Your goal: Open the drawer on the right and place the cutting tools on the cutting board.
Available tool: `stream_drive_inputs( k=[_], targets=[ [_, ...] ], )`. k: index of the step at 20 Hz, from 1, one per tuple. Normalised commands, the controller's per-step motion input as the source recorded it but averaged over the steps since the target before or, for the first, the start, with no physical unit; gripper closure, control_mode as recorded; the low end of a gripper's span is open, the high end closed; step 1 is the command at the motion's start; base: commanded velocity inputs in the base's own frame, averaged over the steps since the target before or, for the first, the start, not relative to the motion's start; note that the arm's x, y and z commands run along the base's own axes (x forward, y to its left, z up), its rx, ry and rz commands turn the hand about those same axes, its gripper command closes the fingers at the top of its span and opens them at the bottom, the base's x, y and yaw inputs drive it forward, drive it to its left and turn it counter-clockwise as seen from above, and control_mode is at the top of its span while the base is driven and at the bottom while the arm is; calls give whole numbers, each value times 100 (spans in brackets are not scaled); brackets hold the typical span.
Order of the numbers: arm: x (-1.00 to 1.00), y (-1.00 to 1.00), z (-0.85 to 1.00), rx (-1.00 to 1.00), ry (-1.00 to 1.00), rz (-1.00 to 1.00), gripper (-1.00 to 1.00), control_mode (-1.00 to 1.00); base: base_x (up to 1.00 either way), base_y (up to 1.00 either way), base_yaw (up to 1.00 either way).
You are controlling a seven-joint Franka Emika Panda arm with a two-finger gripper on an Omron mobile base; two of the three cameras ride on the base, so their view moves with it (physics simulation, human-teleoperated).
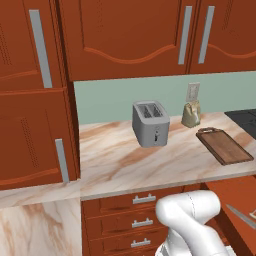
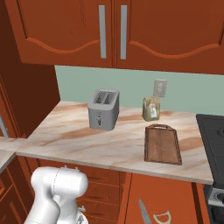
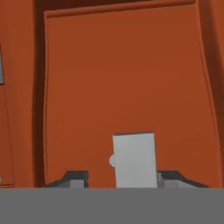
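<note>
Gripper (image 3: 118, 177) stands released, fingertips either side of the drawer's (image 3: 127, 87) grey handle (image 3: 134, 159). Base views show the drawer pulled out below the bench's (image 2: 87, 144) front edge, knife (image 2: 143, 212) and peeler (image 2: 162, 217) inside; cutting board (image 2: 162, 144) sits near the bench's right end.

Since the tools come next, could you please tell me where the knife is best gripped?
Grip the knife across its narrow width, coming straight down from above: it lies flat in the open drawer beside the peeler. Its handle is out of frame; only the slim grey blade shows.

Glossy white rounded arm (image 1: 192, 220); dark fingertips (image 3: 75, 178)
</note>
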Motion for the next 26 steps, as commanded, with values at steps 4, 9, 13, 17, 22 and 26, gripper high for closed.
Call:
stream_drive_inputs(
  k=[4,9,13,17,22,26],
  targets=[
    [-72,-8,52,-5,19,-8,-100,-100,0,0,0],
    [-38,0,47,-10,26,-7,-100,-100,0,0,0],
    [-20,0,34,-12,26,0,-100,-100,0,0,0],
    [0,17,21,-18,32,-1,-100,-100,0,0,0],
    [6,24,23,-16,27,0,-100,-100,0,0,0],
    [17,26,29,-14,30,0,-100,-100,0,0,0]
  ],
)
